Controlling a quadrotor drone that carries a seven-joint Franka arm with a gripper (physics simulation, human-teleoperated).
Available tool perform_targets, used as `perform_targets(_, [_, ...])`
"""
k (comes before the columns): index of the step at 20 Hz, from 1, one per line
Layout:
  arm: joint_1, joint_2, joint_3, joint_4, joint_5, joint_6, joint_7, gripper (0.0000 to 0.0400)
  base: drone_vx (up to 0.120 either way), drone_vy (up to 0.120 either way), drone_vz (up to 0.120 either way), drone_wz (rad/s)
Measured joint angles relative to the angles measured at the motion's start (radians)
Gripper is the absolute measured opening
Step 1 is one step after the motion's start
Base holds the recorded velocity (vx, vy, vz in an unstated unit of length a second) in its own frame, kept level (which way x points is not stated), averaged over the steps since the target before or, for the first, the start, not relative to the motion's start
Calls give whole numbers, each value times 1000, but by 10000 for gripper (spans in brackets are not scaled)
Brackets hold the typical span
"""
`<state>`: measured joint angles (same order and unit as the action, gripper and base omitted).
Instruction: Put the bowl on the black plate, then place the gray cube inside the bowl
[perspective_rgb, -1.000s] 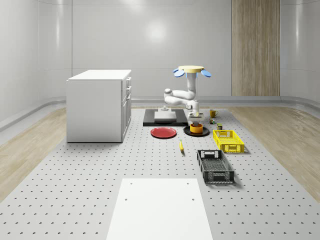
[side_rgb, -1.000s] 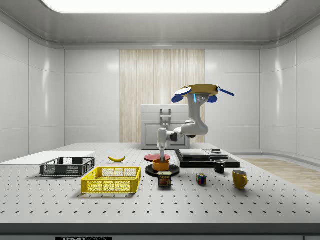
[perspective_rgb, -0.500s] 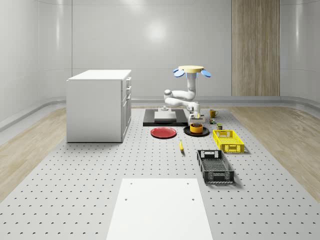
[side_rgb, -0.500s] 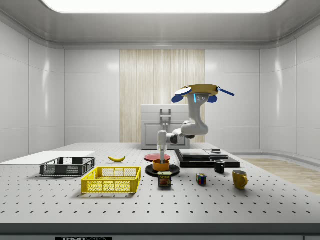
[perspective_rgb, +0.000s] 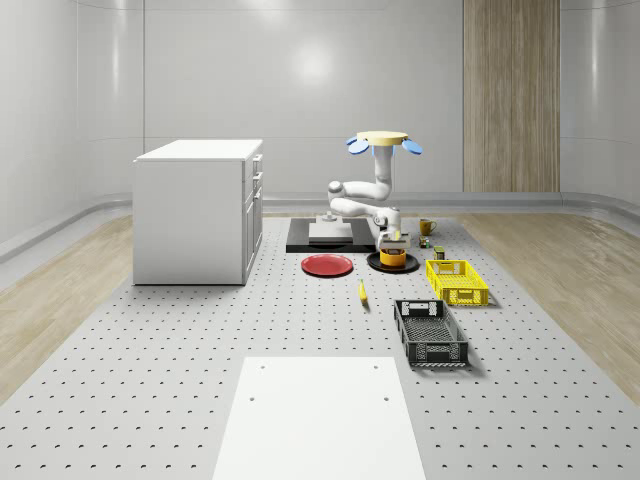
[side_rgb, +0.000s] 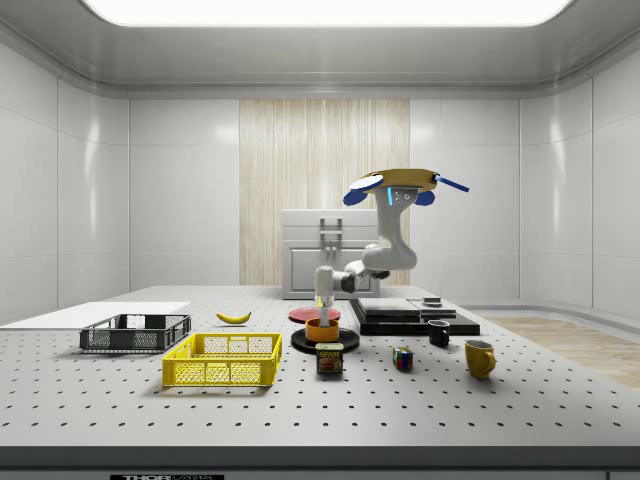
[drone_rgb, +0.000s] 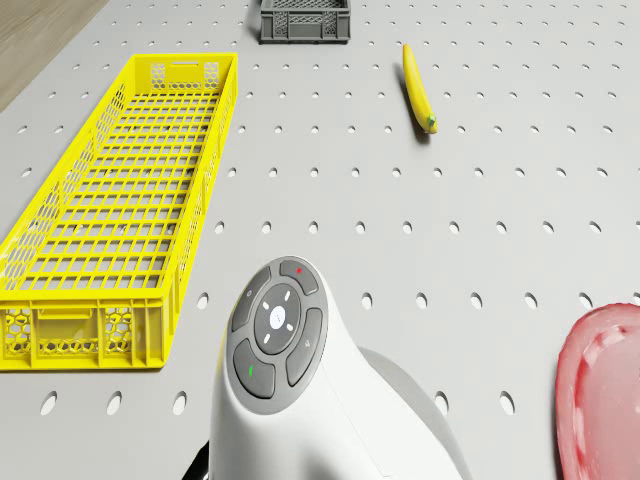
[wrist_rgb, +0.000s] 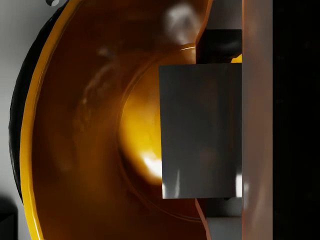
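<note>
Looking along your gripper (wrist_rgb: 200, 115), you find the gray cube (wrist_rgb: 200, 130) between the two finger pads (wrist_rgb: 217, 42), one against each of two opposite faces; it looks pinched, though whether the grip has begun to loosen cannot be told. Directly beyond the cube lies the orange bowl (wrist_rgb: 85, 130), its glossy floor nearly centred under the cube, so the coming move turns on a straight drop with no sideways correction. The bowl already sits on the black plate (perspective_rgb: 376, 263), just beside the red plate (perspective_rgb: 327, 265). In the side view the fingers reach down into the bowl, the cube inside it, below the rim. Your hand points straight down at the bowl, elbow folded back toward the drone (side_rgb: 396, 183), which hovers behind the bowl, above the dark platform (side_rgb: 410, 315). Release looks due next.
</note>
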<state>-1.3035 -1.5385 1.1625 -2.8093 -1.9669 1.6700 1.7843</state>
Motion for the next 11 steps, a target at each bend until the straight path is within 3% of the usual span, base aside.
perform_targets(5, [13,5,47,-17,42,-25,-3,380,0,0,0,0])
perform_targets(11, [22,9,93,-32,85,-46,-3,395,0,0,0,0])
